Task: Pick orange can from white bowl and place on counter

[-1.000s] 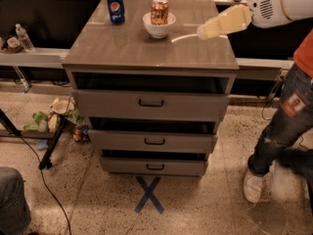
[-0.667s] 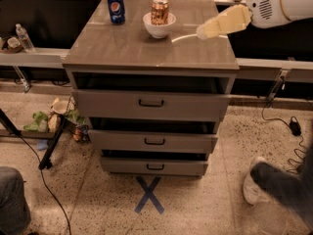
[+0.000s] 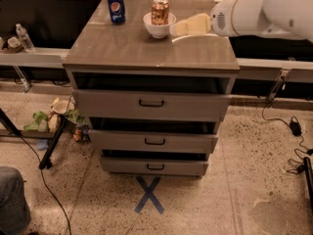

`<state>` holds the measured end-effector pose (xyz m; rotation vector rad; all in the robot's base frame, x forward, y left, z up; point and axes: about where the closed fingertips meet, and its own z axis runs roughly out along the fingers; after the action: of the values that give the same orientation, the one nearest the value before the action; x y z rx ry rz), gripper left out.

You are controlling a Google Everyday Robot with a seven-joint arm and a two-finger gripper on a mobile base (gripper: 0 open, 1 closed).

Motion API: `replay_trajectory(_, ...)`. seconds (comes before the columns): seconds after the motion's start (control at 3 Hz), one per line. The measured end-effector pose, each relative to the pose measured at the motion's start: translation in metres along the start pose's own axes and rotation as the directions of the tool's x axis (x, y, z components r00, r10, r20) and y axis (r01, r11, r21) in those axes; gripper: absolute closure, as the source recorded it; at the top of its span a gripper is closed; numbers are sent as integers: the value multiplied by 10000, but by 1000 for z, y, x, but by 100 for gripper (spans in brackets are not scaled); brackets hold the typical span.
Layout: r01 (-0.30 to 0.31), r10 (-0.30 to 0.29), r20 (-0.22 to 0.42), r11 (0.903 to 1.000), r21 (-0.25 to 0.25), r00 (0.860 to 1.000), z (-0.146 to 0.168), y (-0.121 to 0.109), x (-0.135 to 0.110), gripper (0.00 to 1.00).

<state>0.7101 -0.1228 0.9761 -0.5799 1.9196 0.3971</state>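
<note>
The orange can [image 3: 160, 11] stands upright in the white bowl [image 3: 157, 30] at the back middle of the counter [image 3: 146, 50]. My gripper [image 3: 174, 33] comes in from the right on a white arm. It hovers well above the counter, right of the bowl, with its pale tips pointing at the bowl. It is open and holds nothing.
A blue Pepsi can [image 3: 116, 6] stands left of the bowl at the counter's back. The cabinet's three drawers [image 3: 151, 103] are slightly pulled out. A water bottle [image 3: 24, 37] stands on the left ledge. A black stand leg [image 3: 51, 146], litter and cables lie on the floor.
The person standing at the right has walked out of view. My gripper has moved lower and closer to the bowl; the can has hardly moved.
</note>
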Motion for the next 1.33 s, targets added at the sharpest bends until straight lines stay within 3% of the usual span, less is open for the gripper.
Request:
replay_trajectory(0.33,-597,577,895,9980,194,9943,57,-13,-14,0)
replay_trajectory(0.67,-935,897,1717,9955,144,9811,112,-12,-32,0)
replay_trajectory(1.33,-998,939,1709,9947,266,9808,122,-12,-34,0)
